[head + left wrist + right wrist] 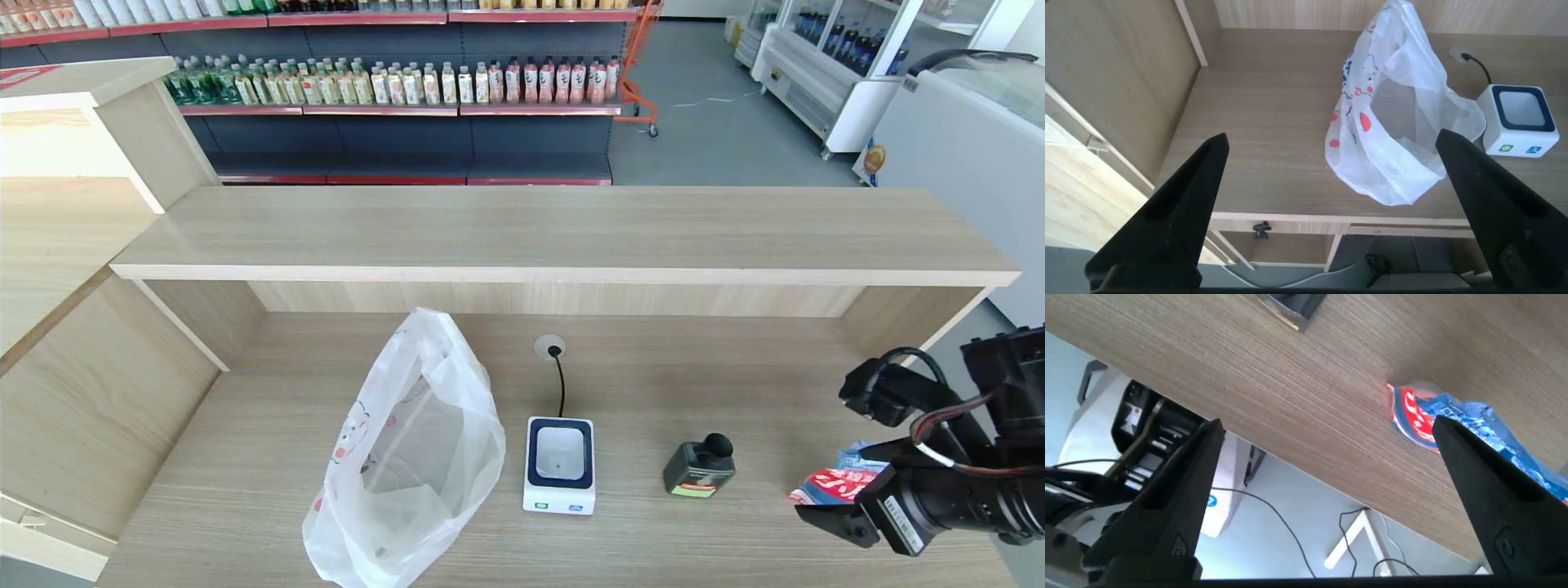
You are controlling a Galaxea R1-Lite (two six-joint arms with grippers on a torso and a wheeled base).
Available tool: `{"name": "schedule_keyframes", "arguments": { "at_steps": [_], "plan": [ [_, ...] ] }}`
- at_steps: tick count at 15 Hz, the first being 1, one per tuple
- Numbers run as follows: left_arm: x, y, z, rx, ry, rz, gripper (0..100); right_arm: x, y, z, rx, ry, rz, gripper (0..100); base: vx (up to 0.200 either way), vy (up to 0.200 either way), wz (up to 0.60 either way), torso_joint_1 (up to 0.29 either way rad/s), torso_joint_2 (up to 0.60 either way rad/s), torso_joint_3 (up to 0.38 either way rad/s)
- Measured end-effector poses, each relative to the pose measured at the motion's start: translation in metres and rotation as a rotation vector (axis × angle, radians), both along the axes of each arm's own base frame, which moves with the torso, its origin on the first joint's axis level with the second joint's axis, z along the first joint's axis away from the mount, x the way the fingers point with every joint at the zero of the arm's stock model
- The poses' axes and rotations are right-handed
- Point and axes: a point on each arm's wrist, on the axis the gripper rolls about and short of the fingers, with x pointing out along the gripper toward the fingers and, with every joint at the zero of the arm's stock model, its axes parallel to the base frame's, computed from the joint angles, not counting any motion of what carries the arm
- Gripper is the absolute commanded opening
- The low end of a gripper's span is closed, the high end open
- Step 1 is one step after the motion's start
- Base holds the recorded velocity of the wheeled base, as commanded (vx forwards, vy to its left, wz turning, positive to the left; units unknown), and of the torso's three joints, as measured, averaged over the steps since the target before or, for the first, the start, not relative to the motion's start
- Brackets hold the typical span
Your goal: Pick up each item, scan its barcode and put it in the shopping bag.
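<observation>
The shopping bag (pixel 408 457) stands open just left of the scanner (pixel 559 461), likely so scanned items drop in quickly; the dark bottle (pixel 700 467) sits right of the scanner, and the red-and-blue packet (pixel 841 482) lies close to the right near edge of the tabletop (pixel 735 555). The right hand (pixel 1328 429) hangs spread and empty beside that packet, where the edge leaves little room; the left hand (pixel 1333 139), likewise spread and empty, faces the bag.

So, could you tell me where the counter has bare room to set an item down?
Bare wood lies between the barcode scanner and the dark bottle, and left of the shopping bag. It is crowded near the red-and-blue packet.
</observation>
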Motion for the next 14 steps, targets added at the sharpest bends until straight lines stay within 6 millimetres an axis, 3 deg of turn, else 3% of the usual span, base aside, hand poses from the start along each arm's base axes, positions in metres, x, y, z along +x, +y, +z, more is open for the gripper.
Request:
{"name": "schedule_keyframes", "arguments": {
  "at_steps": [7, 14],
  "plan": [
    [0.000, 0.000, 0.000, 0.000, 0.000, 0.000, 100, 0.063, 0.027, -0.064, -0.102, 0.026, 0.175, 100, 0.000, 0.000, 0.00, 0.000, 0.00, 0.000],
    [0.000, 0.000, 0.000, 0.000, 0.000, 0.000, 100, 0.098, 0.059, -0.092, -0.083, -0.033, 0.305, 100, 0.000, 0.000, 0.00, 0.000, 0.00, 0.000]
  ]
}}
